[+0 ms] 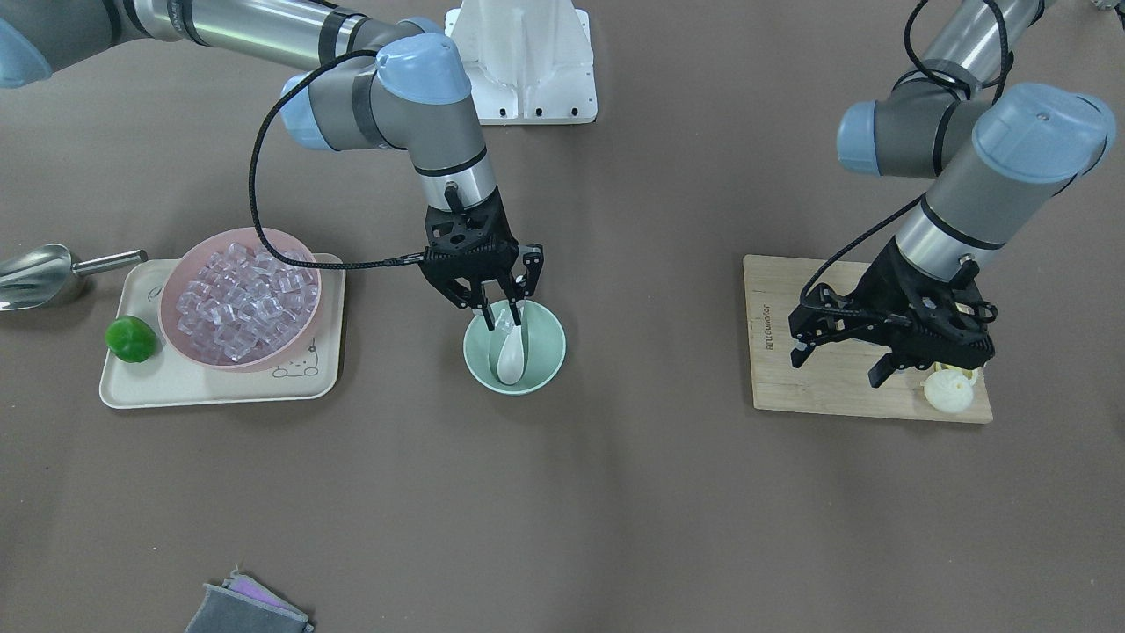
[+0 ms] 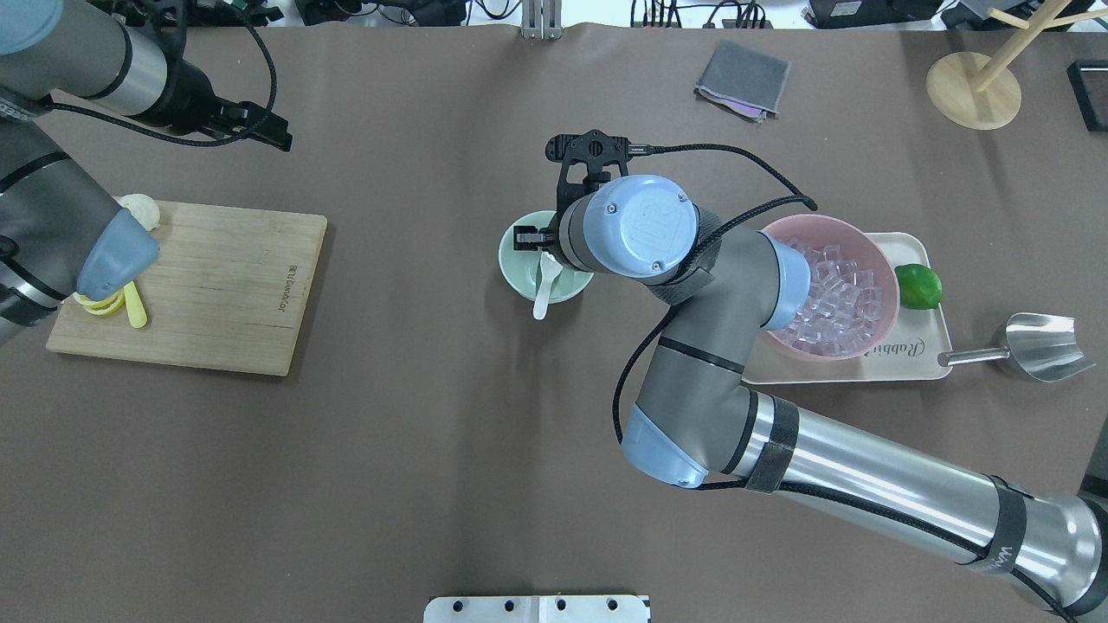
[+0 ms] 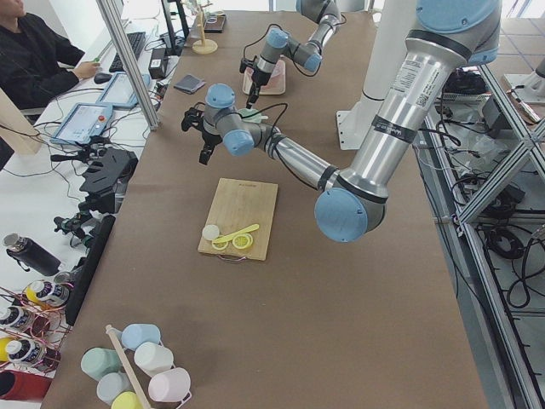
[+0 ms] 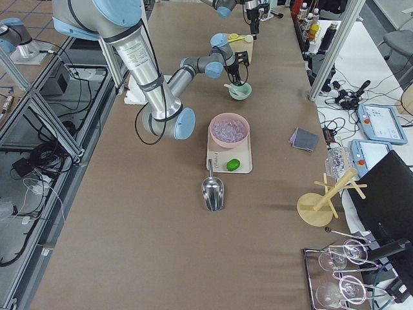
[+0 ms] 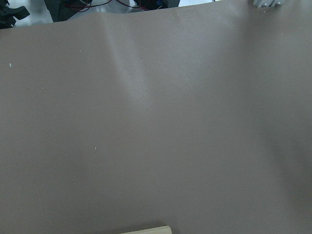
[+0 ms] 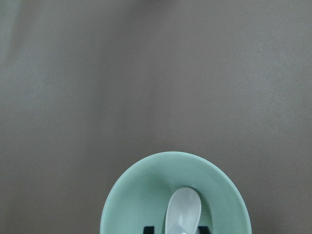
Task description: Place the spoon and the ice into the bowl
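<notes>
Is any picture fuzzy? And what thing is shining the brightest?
Left wrist-mounted view: nearly all plain table with a pale streak of light across it, so it looks soft. Right wrist-mounted view: the bowl and spoon look fairly clear. Overhead exterior view: the steel scoop gleams brightest.

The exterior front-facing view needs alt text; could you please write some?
The right gripper straddles the white spoon, whose scoop lies in the mint-green bowl; a pink bowl of ice cubes sits on a tray nearby.
</notes>
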{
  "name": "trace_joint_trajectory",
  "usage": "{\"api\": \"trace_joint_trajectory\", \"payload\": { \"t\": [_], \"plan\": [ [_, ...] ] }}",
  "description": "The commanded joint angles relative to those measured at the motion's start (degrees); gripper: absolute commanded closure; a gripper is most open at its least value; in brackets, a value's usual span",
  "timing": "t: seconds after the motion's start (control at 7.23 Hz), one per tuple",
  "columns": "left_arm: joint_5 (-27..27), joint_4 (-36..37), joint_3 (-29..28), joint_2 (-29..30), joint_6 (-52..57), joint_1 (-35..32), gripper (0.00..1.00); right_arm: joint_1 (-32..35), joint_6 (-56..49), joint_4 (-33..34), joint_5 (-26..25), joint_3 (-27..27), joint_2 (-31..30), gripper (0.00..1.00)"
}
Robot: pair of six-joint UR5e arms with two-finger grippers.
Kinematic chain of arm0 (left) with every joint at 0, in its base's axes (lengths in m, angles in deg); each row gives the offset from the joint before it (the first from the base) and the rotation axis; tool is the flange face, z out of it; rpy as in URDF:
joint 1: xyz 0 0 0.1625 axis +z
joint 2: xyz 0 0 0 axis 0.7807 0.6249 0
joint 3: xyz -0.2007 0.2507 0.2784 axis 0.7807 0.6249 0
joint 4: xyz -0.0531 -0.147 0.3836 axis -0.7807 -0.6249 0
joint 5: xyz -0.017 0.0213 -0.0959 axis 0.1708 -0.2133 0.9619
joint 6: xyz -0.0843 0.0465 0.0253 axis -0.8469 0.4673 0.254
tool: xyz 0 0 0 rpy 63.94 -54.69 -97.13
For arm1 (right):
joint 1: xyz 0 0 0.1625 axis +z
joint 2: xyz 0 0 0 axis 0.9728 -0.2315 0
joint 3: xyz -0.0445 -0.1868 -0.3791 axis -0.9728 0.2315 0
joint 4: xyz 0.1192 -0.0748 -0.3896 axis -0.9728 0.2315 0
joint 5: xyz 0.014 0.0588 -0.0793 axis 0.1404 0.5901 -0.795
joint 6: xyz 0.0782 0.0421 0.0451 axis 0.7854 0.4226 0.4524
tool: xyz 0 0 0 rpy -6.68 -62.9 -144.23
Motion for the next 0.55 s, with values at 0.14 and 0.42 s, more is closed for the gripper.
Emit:
{"api": "trace_joint_trajectory", "payload": {
  "t": [0.14,0.42],
  "plan": [
    [0.0,-1.5,0.1,-0.5,0.3,0.0,0.02,2.3,0.3,0.9,6.3,-2.5,-0.3,0.00],
    [-0.1,-11.4,0.2,-6.1,0.1,-0.2,0.02,9.4,-3.7,12.0,17.2,-10.5,-5.2,0.00]
  ]
}}
